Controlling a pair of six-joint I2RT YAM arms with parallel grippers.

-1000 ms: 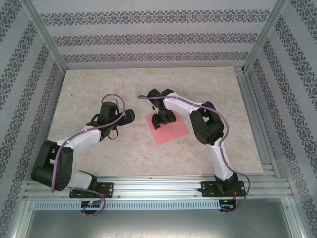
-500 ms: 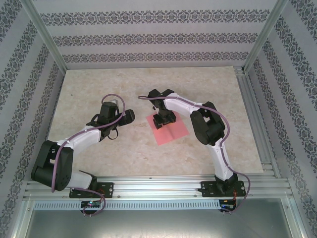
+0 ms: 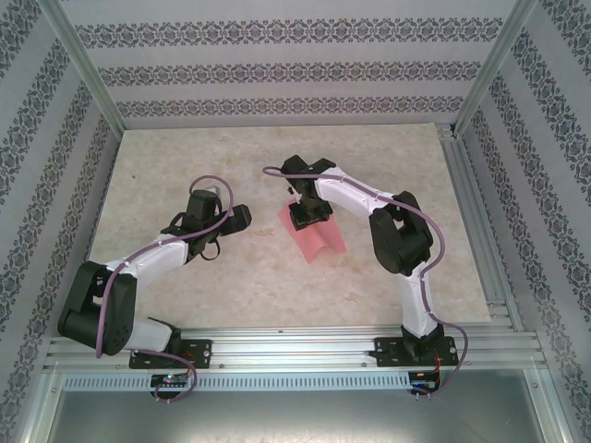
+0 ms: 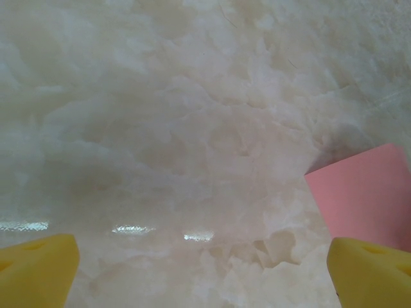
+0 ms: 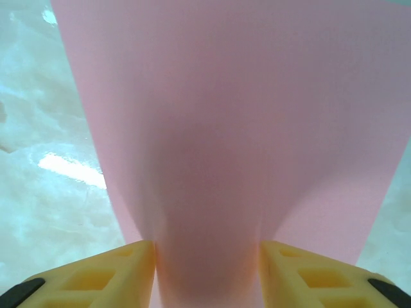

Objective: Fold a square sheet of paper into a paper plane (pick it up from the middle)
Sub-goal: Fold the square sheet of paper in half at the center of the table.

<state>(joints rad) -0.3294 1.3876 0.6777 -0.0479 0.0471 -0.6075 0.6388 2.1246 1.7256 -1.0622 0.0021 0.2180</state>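
Down on the pale marble table (image 3: 185,166), a touch right of centre: sheet of paper (image 3: 321,242), pink-red, matte, humped into a soft ridge. Featherlight and floppy by the look of it, easily creased, so best taken at the middle. Pinched exactly there by the right gripper (image 5: 207,276), bulging up between yellow fingers (image 5: 96,276). Spread wide and hovering just beside one corner, the left gripper (image 4: 202,269).

You have open marble table (image 3: 175,157) ahead of the left gripper (image 4: 204,273) and between its spread fingers; to its right the square sheet of paper (image 3: 320,242), humped up in the pinch of the right gripper (image 5: 205,269), bars your path
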